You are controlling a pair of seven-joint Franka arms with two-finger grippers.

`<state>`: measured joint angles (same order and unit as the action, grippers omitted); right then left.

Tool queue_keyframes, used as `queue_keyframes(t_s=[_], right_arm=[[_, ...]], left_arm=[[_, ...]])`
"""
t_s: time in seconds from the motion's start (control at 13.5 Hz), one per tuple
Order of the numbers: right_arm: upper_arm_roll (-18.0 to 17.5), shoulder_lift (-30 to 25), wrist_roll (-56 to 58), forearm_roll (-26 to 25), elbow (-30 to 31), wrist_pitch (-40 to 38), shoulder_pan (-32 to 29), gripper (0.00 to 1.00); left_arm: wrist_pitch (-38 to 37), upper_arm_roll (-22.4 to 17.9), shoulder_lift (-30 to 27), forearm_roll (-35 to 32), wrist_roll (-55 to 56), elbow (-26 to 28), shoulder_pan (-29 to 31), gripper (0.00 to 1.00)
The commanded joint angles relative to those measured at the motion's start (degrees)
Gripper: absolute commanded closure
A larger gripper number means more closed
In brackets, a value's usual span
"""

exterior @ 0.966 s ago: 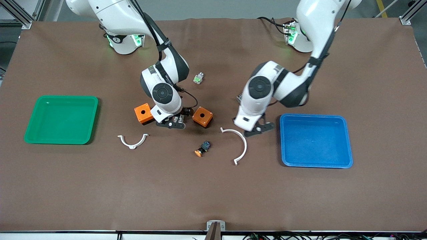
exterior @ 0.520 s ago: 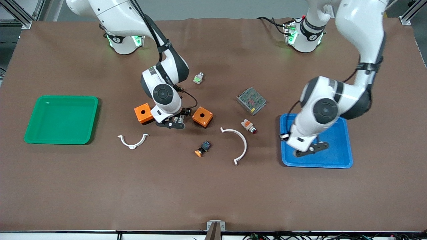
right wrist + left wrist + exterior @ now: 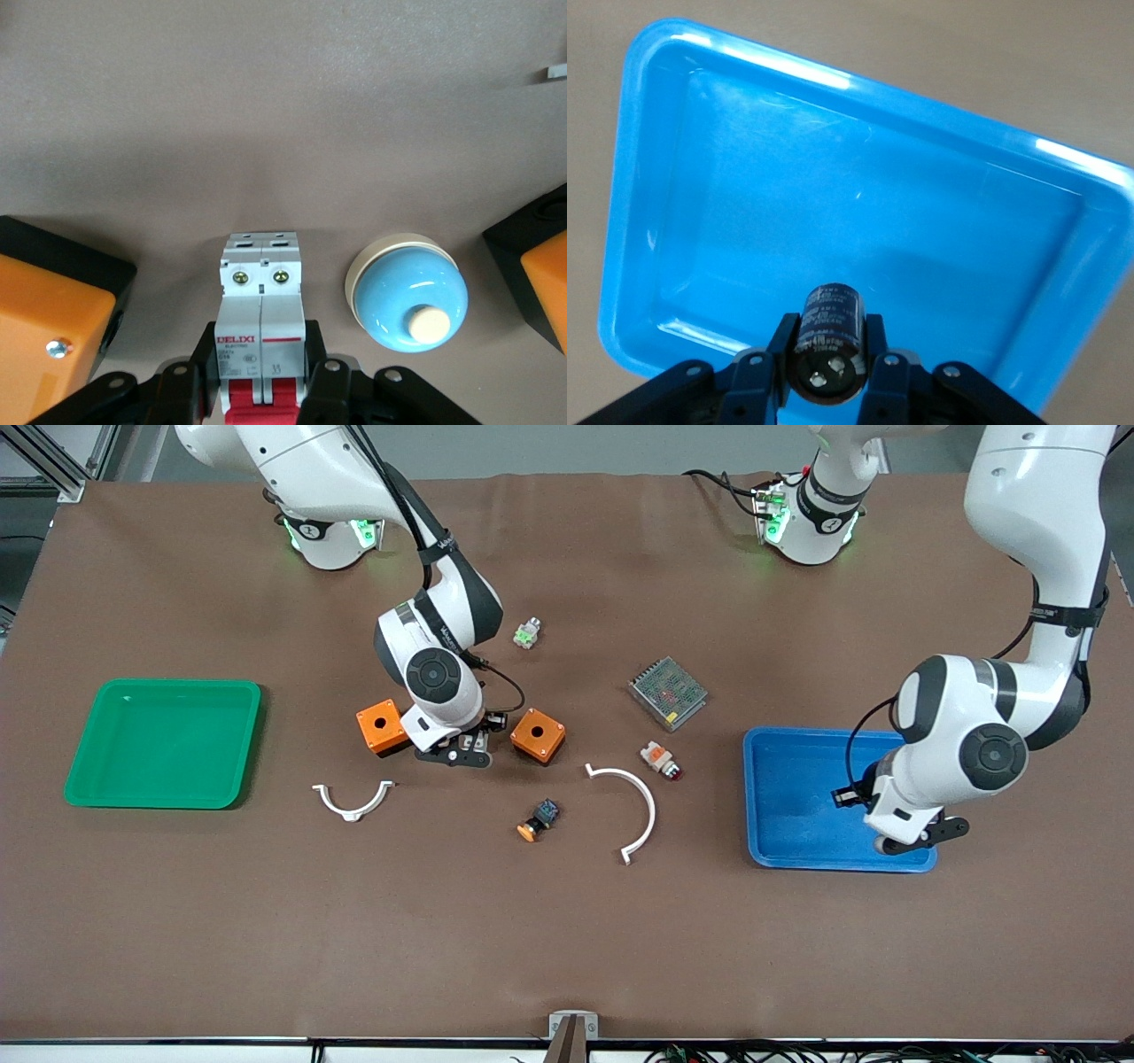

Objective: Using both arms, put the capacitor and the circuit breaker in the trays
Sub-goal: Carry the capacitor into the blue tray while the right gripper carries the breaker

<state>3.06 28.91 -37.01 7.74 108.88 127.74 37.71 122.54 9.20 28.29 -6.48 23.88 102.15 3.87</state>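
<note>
Brown tabletop (image 3: 567, 939), green tray (image 3: 89, 795) toward the right arm's end, blue tray (image 3: 780, 850) toward the left arm's end, loose parts in the middle.

Left end effector (image 3: 826, 379) grips the capacitor (image 3: 828, 341), fingers closed on its sides. It hangs over the blue tray, roughly above the tray's middle. The tray looks bare beneath it.

Right end effector (image 3: 262, 390) is low between two orange boxes (image 3: 383, 726) (image 3: 538, 735), fingers against both sides of the breaker (image 3: 262, 314), which rests on the tabletop. A blue dome button (image 3: 406, 303) sits just beside it.

Step in hand, as I judge it: capacitor drop-off; breaker gripped, not yet lifted.

Next move calls for: left arm to lower and open over the tray floor; right arm to lift straight up, clear of the boxes and button, then carry to the green tray, probably.

Change over the last second: left arm has swung from beside the white arc (image 3: 640, 810) to the blue tray. Right arm has not moved.
</note>
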Motion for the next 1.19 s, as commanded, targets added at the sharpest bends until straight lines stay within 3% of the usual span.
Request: queue_keyframes(t_s=[0.0,0.22,0.37,0.45,0.52,0.59,0.67,0.89,1.11], right_arm=[[0.5,-1.1,-1.7,0.7,0.2,-0.8,0.4,0.79],[0.9,-4.9,-2.3,0.6,-1.6,-8.0,-0.4,0.8],[1.4,-8.5,-1.2,0.5,-4.5,-17.1,-4.5,0.8],[1.4,-10.3,-0.4,0.3,-5.9,-21.6,-7.3,0.8],[1.5,-11.9,2.4,0.0,-6.7,-25.2,-9.4,0.8],[1.6,-13.8,6.6,-0.1,-6.9,-28.5,-12.2,0.8],[1.6,-15.6,10.4,-0.2,-6.9,-30.9,-15.9,0.8],[1.6,-18.4,21.5,-5.2,-6.9,-35.4,-25.6,0.8],[1.6,-18.5,32.9,-9.0,-6.9,-35.5,-35.2,0.8]], left_arm=[[6.7,0.9,1.0,-0.9,-0.7,4.2,1.9,0.99],[10.3,0.9,2.6,-0.9,-1.7,6.1,2.0,0.96],[11.2,0.8,3.4,-0.9,-1.7,6.0,2.0,0.87],[11.2,0.8,3.5,-0.9,-2.1,5.6,1.9,0.75],[11.2,0.8,3.6,-0.9,-2.3,5.3,1.8,0.54],[11.2,0.8,3.6,-0.9,-2.3,5.2,1.7,0.17],[11.2,0.8,3.4,-0.9,-2.3,4.9,1.8,0.0],[10.4,1.2,-0.9,-1.0,-5.0,3.4,1.5,0.0],[6.3,1.3,-5.6,-0.9,-6.4,-2.4,1.3,0.0]])
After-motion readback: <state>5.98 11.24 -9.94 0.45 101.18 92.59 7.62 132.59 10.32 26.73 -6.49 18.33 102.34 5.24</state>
